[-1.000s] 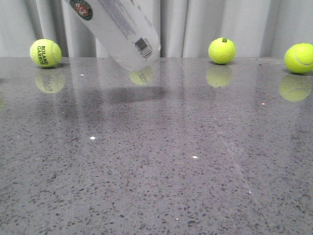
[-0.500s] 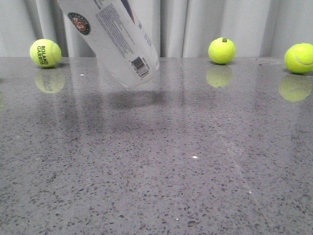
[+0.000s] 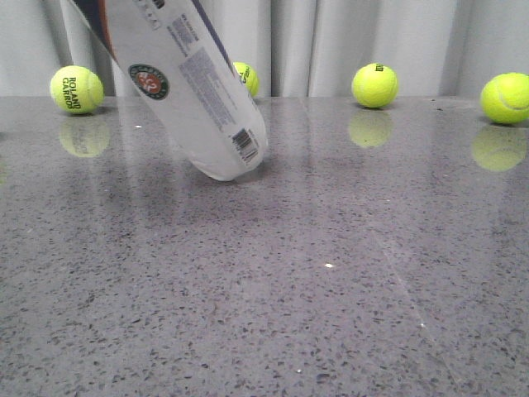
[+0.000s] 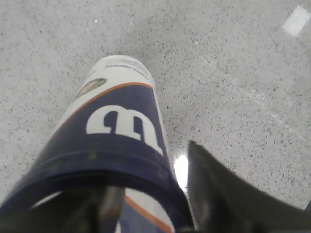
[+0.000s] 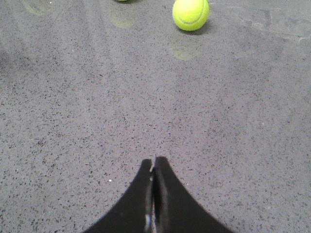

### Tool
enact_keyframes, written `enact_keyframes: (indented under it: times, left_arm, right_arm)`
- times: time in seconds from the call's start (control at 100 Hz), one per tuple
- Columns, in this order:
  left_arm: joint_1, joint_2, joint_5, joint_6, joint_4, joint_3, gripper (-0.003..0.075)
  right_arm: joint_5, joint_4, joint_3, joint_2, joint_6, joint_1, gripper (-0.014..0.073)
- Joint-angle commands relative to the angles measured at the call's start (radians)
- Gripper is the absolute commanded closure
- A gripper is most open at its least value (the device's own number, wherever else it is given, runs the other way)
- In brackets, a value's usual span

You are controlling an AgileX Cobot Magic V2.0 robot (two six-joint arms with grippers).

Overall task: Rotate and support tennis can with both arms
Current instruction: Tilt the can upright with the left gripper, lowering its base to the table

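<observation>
The tennis can (image 3: 194,91) is tilted, its top leaning up and to the left out of the front view. Its lower end with the barcode rests on the grey table (image 3: 273,281) or sits just above it. In the left wrist view the can (image 4: 121,131) shows its navy band and navy rim. My left gripper (image 4: 158,187) is opening on the can's rim wall, with one black finger (image 4: 214,189) outside and the other dimly seen inside the can. My right gripper (image 5: 153,161) is shut and empty above bare table. Neither gripper shows in the front view.
Several yellow-green tennis balls lie along the table's back edge: one at the far left (image 3: 76,89), one just behind the can (image 3: 245,78), one right of centre (image 3: 374,85), one at the far right (image 3: 505,98). One ball (image 5: 191,13) lies ahead of my right gripper.
The can has come down; its lower end has dropped from above the table's back edge to the table surface. The ball behind it now shows.
</observation>
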Motion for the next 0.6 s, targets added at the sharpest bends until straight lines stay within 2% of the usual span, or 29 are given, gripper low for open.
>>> enact_keyframes:
  times: [0.0,0.59]
  left_arm:
    - [-0.008,-0.023,0.019,-0.01,-0.033,-0.057,0.0304]
    - [-0.008,0.133,0.019,-0.01,-0.091,-0.274,0.0313]
  right_arm:
    - [-0.063,-0.052,-0.025,0.012,-0.004,0.0,0.0661]
    - [-0.063,-0.052,-0.025,0.012,-0.004,0.0,0.0661]
